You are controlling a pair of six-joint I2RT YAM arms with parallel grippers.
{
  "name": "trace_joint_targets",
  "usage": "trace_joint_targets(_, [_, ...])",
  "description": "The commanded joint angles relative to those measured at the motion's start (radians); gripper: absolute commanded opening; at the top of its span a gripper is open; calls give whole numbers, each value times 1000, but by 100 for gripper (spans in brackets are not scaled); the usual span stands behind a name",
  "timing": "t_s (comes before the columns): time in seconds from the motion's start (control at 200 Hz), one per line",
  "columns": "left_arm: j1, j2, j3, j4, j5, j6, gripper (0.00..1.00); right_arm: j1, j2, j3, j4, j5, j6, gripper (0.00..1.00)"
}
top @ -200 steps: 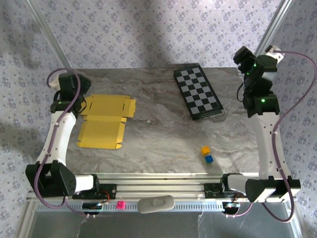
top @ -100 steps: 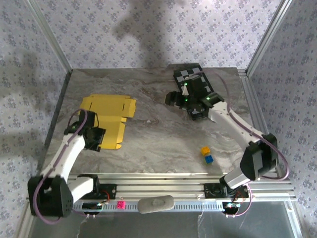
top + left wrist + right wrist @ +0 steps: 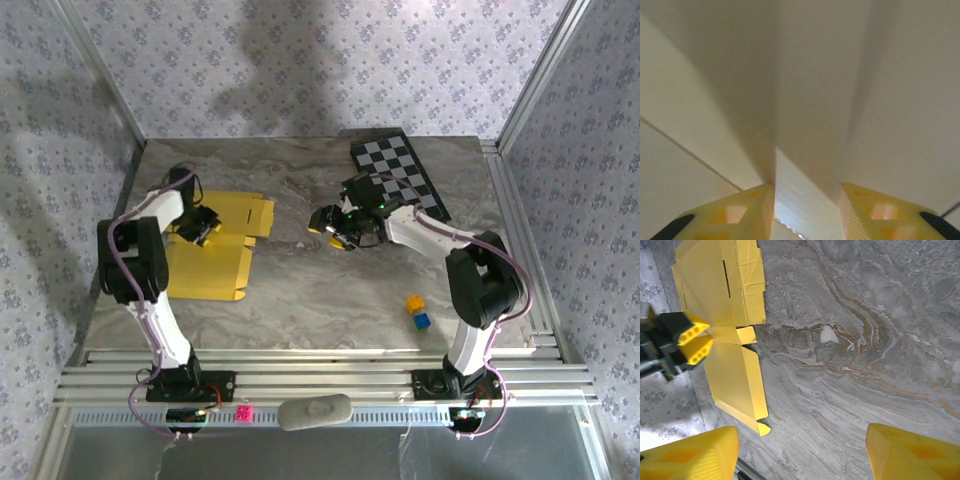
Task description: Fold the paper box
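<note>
Yellow creased cardboard of the paper box (image 3: pixel 210 265) is under left tool (image 3: pixel 807 189); right tool (image 3: pixel 802 434) gapes empty.

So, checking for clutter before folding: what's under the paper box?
The paper box lies on the marble table; the left gripper is over its middle. The sheet covers whatever is beneath it.

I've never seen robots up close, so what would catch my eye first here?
The bright yellow paper box lies as a flat sheet at the left of the table. The left gripper is on its middle, fingers apart with nothing between them. The right gripper hangs open over the marble middle, and a chequered board lies at the far right.
</note>
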Motion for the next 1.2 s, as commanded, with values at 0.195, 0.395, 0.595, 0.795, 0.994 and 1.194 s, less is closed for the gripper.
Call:
trace_joint_targets(0.195, [-315,155,75,163,222,-121,38,-98,-137,-113,-70,24,-21,69])
trace_joint_targets(0.395, [-419,195,235,115,211,-129,42,-125,-165,-98,-158,43,-98,70])
trace_joint_targets(0.595, [-399,11,341,0,131,-82,61,-101,-85,-60,-121,16,-83,70])
trace_joint_targets(0.795, [-326,-291,-7,40,185,-208,60,-51,127,150,-121,-17,-91,67])
trace_joint_targets(0.994, [-365,-513,-457,339,310,-447,58,-30,311,245,-5,-68,-7,60])
trace_joint_targets(1.194, [-410,-595,-706,585,267,-636,60,-32,406,248,14,-64,53,58])
